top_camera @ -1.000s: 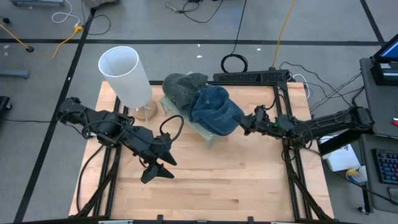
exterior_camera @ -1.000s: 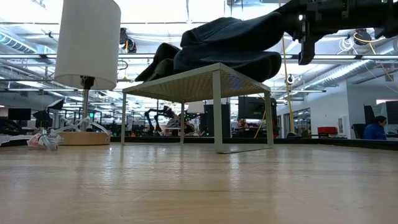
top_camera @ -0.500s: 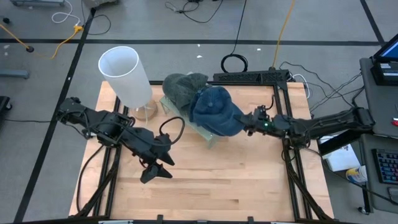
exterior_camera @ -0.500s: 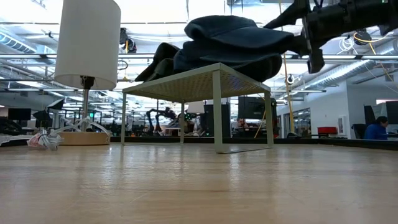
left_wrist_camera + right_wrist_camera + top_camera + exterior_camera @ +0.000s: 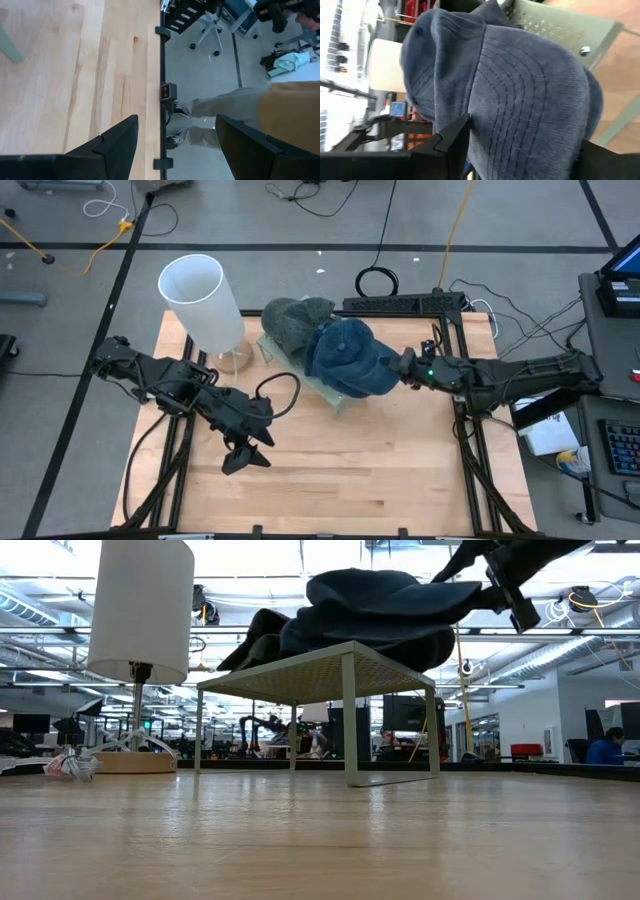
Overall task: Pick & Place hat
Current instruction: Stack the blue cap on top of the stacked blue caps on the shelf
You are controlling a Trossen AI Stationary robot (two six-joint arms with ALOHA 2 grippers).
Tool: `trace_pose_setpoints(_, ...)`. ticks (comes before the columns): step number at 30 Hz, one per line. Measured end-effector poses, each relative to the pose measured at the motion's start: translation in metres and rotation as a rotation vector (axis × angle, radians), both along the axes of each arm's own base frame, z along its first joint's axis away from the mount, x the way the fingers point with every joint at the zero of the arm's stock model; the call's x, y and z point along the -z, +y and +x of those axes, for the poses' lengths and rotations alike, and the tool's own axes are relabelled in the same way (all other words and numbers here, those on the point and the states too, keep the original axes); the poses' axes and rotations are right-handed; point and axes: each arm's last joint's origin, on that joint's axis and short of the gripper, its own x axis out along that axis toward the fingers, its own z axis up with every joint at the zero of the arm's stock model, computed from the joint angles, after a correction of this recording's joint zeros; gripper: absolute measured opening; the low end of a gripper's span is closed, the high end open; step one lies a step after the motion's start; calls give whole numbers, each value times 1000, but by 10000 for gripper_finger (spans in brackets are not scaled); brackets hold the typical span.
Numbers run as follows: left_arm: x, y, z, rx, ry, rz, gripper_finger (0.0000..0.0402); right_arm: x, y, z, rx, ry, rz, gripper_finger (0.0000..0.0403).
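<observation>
Pale wooden bench [image 5: 330,470] under black framing, open workshop beyond. Near the bench's rear edge: a small pale-green perforated metal stand [image 5: 330,670] on thin legs. Rear-left corner: a lamp with a tall white cylindrical shade [image 5: 200,300].

Change over the last second: the blue corduroy cap [image 5: 345,360] was already on the stand top, its right edge held in the clamped right gripper [image 5: 405,367]. Now the cap still sits on the stand top, its crown risen, resting over a dark grey-green knitted hat [image 5: 290,322] already lying there; its brim still overhangs the stand's right edge. The right gripper's jaws have come apart in that same second.

Meaning for the task: judged from this, the place step is at the release. The cap's weight looks carried by the stand and the other hat, not by the arm.

Right gripper: fingers parted about halfway, brim still between them in the right wrist view [image 5: 520,90]. One finger [image 5: 452,135] lies along the corduroy. No squeeze evident; contact only, as far as I can tell.

Left gripper [image 5: 243,457]: idle over the bench's front-left area, jaws wide, nothing between them. Well apart from the stand.

Left wrist view shows a person's legs [image 5: 215,107] on the floor past the bench edge.
</observation>
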Motion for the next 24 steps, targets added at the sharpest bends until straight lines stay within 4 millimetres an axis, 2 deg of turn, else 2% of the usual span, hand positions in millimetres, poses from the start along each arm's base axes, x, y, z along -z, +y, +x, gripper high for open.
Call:
trace_pose_setpoints(13,-1,-1,-5,99,16,-36,271,0,1,6,-3,69,-11,180)
trace_pose_setpoints(24,-14,7,-27,86,-24,-6,271,1,6,3,69,96,-80,240)
